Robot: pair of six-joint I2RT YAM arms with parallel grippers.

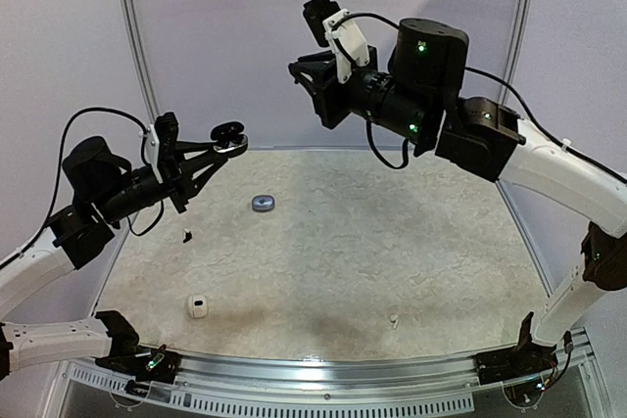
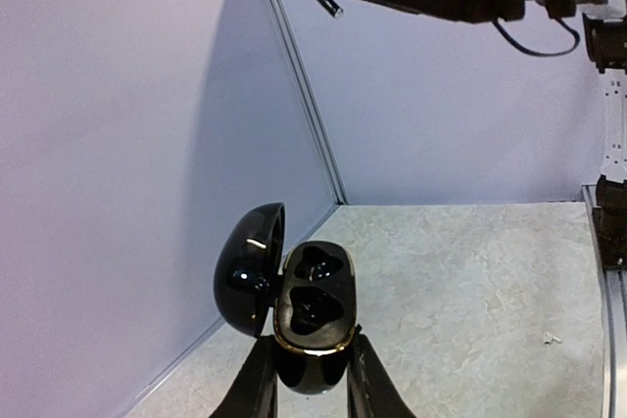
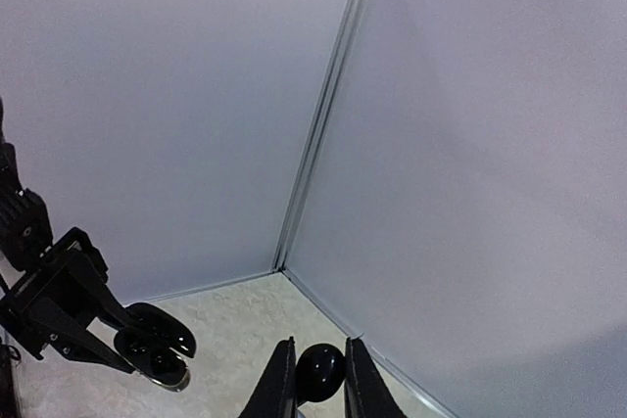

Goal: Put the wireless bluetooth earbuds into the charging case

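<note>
Left claw (image 2: 312,364) grips the open black charging case (image 2: 313,305) aloft near the surface's (image 1: 392,242) left edge. Right claw (image 3: 317,348) pinches one black earbud (image 3: 319,371) (not yet seated). A black bud (image 1: 186,235) and a white bud (image 1: 394,320) lie loose below.

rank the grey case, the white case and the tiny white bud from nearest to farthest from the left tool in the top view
From the left tool:
1. grey case, mid-table, just to its right
2. white case, near edge, left side
3. tiny white bud, near edge, right of centre
</note>
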